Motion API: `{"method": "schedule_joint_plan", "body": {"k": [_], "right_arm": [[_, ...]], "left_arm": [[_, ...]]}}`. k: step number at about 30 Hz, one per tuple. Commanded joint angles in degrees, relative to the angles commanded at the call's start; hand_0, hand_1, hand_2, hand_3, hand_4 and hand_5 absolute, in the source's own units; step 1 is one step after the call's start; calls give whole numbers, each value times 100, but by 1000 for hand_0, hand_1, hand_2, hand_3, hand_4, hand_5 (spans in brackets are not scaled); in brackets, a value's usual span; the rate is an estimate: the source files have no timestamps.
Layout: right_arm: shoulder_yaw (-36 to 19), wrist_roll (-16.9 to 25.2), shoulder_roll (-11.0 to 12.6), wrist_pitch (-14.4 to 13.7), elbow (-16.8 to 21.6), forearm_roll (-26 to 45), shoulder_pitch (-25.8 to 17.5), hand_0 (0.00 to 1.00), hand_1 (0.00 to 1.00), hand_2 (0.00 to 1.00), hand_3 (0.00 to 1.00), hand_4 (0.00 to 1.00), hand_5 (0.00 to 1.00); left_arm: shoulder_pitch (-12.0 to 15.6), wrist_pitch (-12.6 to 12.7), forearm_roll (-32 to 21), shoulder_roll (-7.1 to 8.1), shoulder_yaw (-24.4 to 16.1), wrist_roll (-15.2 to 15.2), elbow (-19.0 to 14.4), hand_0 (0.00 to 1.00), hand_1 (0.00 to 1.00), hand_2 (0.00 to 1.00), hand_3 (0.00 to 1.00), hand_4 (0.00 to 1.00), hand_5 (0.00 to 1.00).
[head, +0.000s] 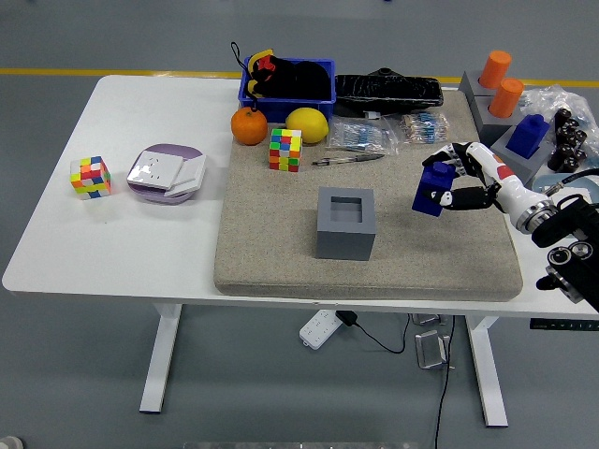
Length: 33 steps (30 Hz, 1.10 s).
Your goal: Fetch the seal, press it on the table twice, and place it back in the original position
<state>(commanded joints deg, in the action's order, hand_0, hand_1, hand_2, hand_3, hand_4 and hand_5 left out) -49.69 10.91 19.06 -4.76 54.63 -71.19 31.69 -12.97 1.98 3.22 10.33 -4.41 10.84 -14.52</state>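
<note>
My right hand [459, 182] is shut on the blue seal [435, 189] and holds it low over the right part of the beige mat [281, 253]; I cannot tell whether the seal touches the mat. The grey holder block [345, 223] stands at the mat's middle with its square socket empty, to the left of the seal. My left arm is out of view.
On the back part of the mat are a blue bin [288, 81], an orange [249, 125], a lemon [306, 123], a colour cube [285, 149], a pen [346, 160] and plastic bags. A second blue seal [530, 134] and orange cylinders [501, 81] are at the far right. Another cube [91, 177] and a purple dish [167, 172] lie left.
</note>
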Motion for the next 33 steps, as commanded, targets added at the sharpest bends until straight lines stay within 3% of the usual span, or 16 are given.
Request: {"method": "schedule_joint_plan", "body": {"k": [8,19,25,33], "right_arm": [[52,145,-269,-133,-568,-38,-148,448,344,375,351,663,2],[130,204,-358,-167,-718,43,-163,448,344,372,346,661,2],[9,171,-279,-164,-335,19,-169,445,343,372,345,662,2],[-241,-36,-59,-42,761,-203,4,444,343,372,346,664,2]], "left_arm": [[6,-4,34,-8,-4,1,-12,794,743,736,761,622,443],[2,-3,38,10,29,2,-11,794,742,736,761,622,442],[10,-6,51,1,5,2,-17,794,742,737,761,622,444],[22,-4,38,5,6,2,-9,794,742,737,761,622,443]]}}
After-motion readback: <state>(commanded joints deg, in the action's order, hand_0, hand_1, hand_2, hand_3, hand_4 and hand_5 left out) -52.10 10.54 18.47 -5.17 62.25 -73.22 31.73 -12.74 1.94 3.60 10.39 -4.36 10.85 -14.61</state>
